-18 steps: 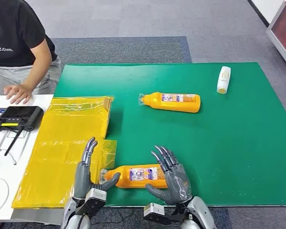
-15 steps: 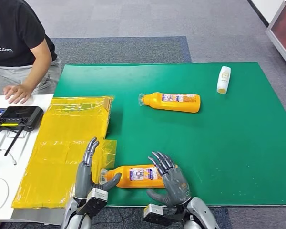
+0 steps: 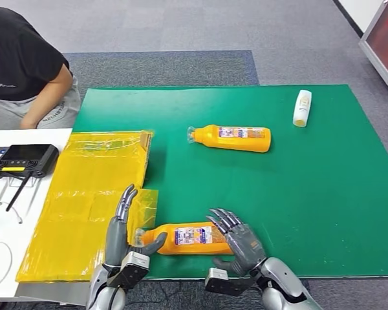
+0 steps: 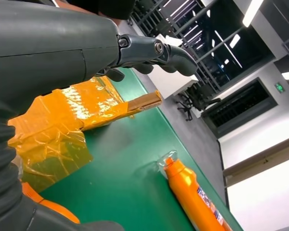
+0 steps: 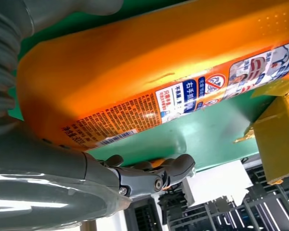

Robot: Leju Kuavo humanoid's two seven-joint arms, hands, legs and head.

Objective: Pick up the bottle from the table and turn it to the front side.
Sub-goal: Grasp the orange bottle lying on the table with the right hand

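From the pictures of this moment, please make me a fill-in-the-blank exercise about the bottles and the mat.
1. The table mat is ____ in colour.
2. The number of orange bottles lying on the mat is ____.
3. The near orange bottle lies between the left hand and the ____ hand.
4. The small white bottle lies near the mat's far ____ corner, seen from the head view.

Missing words: green; two; right; right

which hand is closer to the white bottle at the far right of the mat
Right. The right hand sits at the base end of the near orange bottle, on the white bottle's side. The left hand, at the cap end, is farther away.
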